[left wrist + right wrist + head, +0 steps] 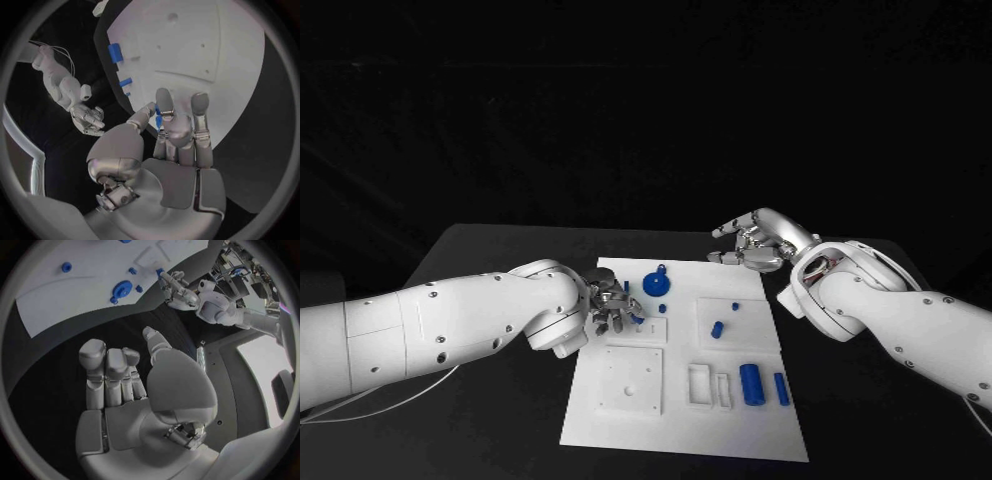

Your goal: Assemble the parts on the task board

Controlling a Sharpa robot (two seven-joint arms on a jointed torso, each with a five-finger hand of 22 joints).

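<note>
The white task board (678, 430) lies in the middle of the black table. My left hand (609, 305) hovers over the board's left edge and pinches a small blue part (159, 118) between thumb and fingers. A round blue part (655, 286) and a smaller blue piece (661, 268) sit just beyond that hand. Two small blue pegs (717, 329) stand near the board's centre, and two blue cylinders (751, 384) lie side by side toward its right edge. My right hand (754, 243) is over the table off the board's far right corner, fingers apart, holding nothing.
A square raised plate (632, 380) and narrow rectangular slots (700, 385) occupy the board's near half. Bare black table (502, 250) lies around the board. From the left wrist, the right hand (87, 117) appears beyond the board's edge.
</note>
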